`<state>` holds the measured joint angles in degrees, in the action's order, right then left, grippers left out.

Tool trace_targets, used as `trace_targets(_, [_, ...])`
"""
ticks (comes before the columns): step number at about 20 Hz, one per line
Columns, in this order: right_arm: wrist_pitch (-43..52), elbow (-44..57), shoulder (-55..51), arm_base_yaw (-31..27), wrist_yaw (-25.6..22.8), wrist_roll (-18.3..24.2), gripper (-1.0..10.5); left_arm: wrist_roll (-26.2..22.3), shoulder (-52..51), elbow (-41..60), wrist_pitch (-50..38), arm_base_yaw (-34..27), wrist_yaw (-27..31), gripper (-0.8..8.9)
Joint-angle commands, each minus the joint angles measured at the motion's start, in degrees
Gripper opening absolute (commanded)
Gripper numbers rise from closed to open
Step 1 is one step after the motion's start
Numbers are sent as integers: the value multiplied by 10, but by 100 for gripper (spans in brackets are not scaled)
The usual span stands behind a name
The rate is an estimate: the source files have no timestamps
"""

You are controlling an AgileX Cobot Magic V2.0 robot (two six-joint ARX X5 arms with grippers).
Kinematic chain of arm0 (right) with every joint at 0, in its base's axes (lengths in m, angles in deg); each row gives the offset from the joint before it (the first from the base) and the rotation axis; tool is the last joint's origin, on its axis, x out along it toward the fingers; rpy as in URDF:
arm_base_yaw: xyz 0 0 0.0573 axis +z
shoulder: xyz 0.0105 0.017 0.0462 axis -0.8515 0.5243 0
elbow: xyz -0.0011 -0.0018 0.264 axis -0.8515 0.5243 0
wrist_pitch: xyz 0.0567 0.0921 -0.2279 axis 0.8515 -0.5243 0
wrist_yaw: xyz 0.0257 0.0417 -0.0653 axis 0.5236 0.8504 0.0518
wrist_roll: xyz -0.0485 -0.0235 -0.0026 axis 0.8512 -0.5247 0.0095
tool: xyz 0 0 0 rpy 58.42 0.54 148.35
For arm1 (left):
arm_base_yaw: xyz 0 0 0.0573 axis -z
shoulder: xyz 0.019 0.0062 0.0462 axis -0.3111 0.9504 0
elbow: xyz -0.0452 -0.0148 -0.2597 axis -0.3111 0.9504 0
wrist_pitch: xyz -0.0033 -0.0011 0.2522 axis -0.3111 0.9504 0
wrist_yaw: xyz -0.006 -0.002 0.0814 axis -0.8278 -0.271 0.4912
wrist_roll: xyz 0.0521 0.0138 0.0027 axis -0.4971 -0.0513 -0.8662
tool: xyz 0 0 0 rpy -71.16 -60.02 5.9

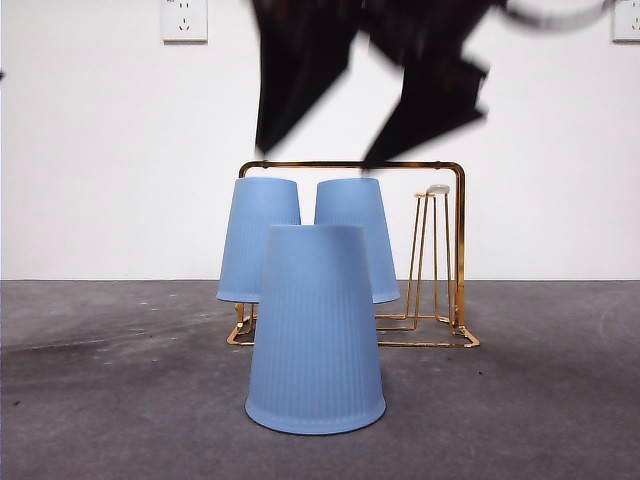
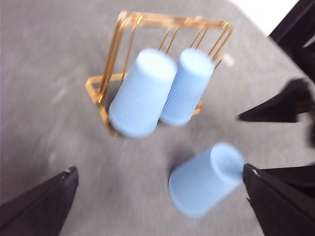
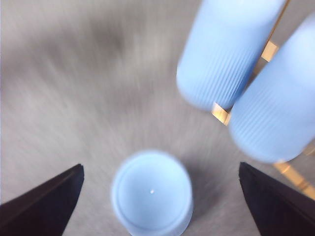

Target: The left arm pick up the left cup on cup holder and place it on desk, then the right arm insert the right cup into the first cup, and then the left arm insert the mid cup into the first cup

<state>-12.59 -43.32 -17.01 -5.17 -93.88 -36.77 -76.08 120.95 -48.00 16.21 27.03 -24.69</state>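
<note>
1. I see one ribbed pale blue plastic cup (image 1: pixel 316 330) standing upside down on the dark grey mottled table (image 1: pixel 110 400), in front of the thin gold wire cup holder (image 1: pixel 455 250); I judge step one done.
2. Two more blue cups (image 1: pixel 258 238) hang inverted on the holder's pegs; one white-tipped peg (image 1: pixel 437 190) stands bare.
3. My right hand (image 3: pixel 160 206) hovers over the table cup, wide open and empty.
4. My left hand (image 2: pixel 160 206) is likewise spread, empty.
5. Next, I reckon, the left hand must reach the holder's left cup.
</note>
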Motion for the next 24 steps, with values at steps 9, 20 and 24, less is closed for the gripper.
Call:
trace_targets(9, [-207, -82, -181, -19, -129, -5, 501, 14, 212, -89, -145, 169, 212, 531])
trace_targets(20, [-322, -82, -263, -50, -155, -45, 501, 12, 403, -116, -281, 217, 266, 530])
trace_targets(24, [-327, -82, -267, -50, -155, -49, 501, 12, 440, -116, -315, 224, 268, 530])
